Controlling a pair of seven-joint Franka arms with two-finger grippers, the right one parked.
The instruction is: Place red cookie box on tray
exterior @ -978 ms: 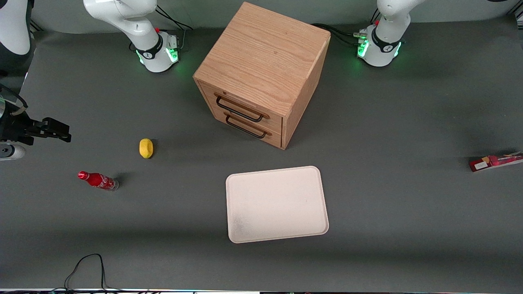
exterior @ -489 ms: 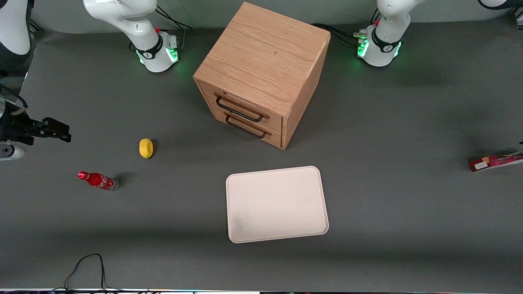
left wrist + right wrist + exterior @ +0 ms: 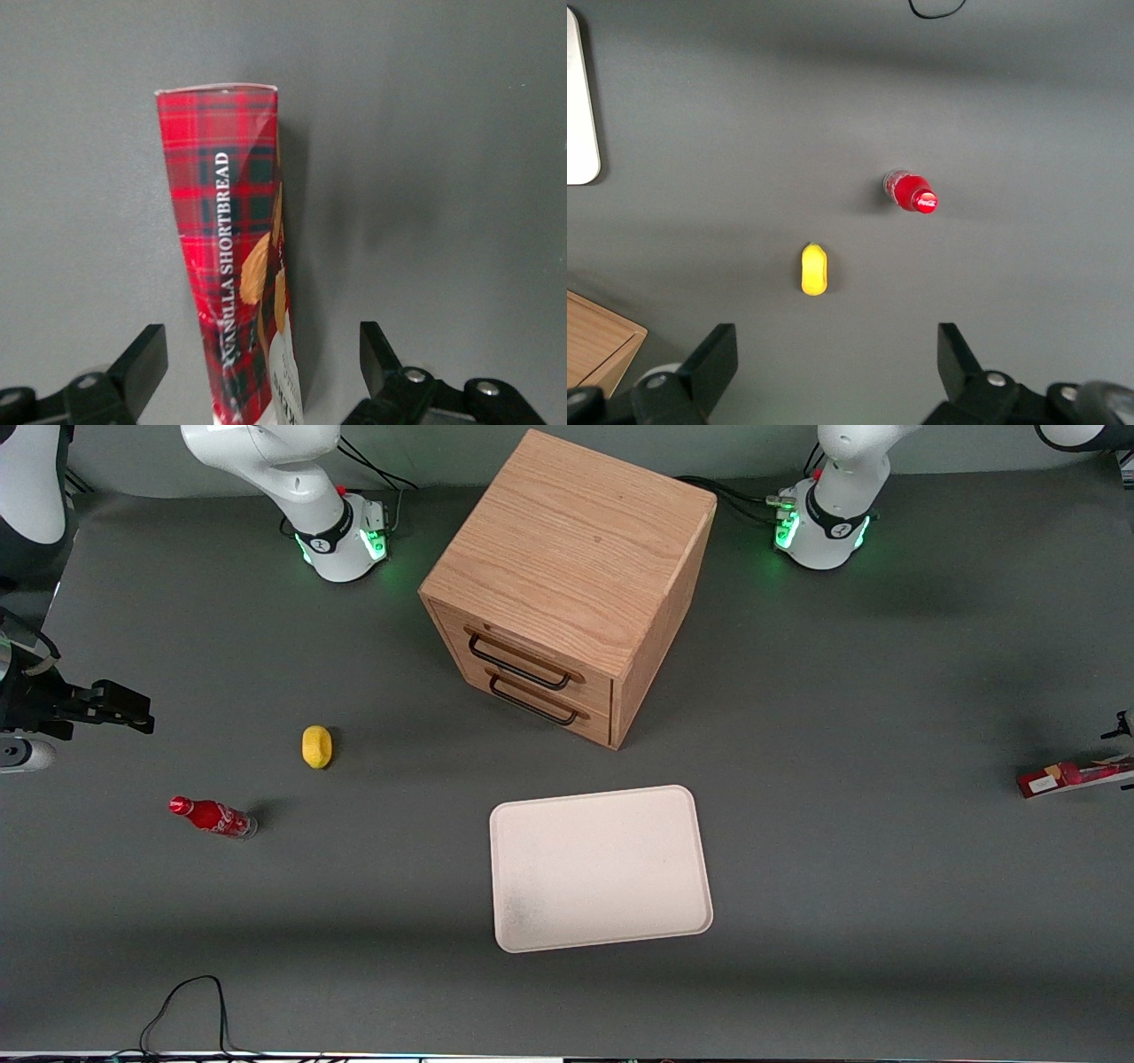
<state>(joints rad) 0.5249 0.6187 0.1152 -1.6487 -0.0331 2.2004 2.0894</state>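
Note:
The red cookie box [image 3: 1072,775] lies flat on the grey table at the working arm's end, long and slim, tartan red with biscuit pictures. In the left wrist view the red cookie box [image 3: 235,248] runs lengthwise between the two black fingers of my left gripper [image 3: 260,359]. The gripper is open above it, with a gap to each finger [image 3: 142,363]. The off-white tray [image 3: 601,866] lies bare near the table's middle, nearer the front camera than the cabinet and well apart from the box.
A wooden drawer cabinet [image 3: 571,584] with two shut drawers stands at the table's centre. A yellow lemon-like object [image 3: 316,746] and a small red soda bottle [image 3: 213,817] lie toward the parked arm's end. A black cable [image 3: 190,1010] loops at the front edge.
A small dark part of the left arm's hand has come into the front view's edge just above the cookie box. The box, tray and other objects have not moved.

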